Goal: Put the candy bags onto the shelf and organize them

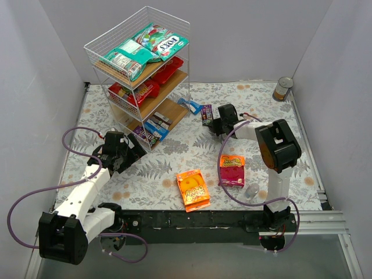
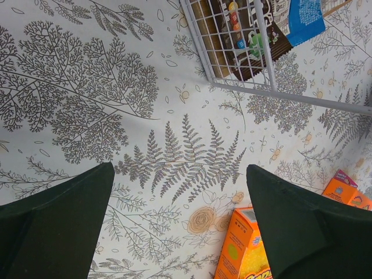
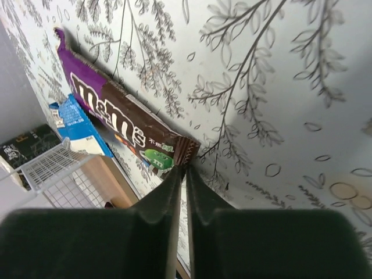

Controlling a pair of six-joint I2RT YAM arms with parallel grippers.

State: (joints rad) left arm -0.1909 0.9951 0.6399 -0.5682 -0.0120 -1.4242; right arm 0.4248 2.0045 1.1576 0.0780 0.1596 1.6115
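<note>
Right jaws pinched on purple pack (image 3: 116,116) beside shelf (image 1: 170,109); left jaws wide apart near orange bag (image 2: 244,250).

— Home, shop or lab?
— Lab: a robot test cell. Plain pale partition walls (image 1: 46,58) box in a counter (image 1: 174,145) draped in fern-print cloth; a white jointed left arm (image 1: 87,189) and right arm (image 1: 278,152) are bolted to its black front rail (image 1: 192,218), purple cables (image 1: 17,215) looping, beside a white wire-and-wood shelf (image 1: 174,108).

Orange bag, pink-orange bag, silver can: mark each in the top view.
orange bag (image 1: 193,189), top external view, centre of its face.
pink-orange bag (image 1: 232,170), top external view, centre of its face.
silver can (image 1: 283,89), top external view, side wall.
</note>
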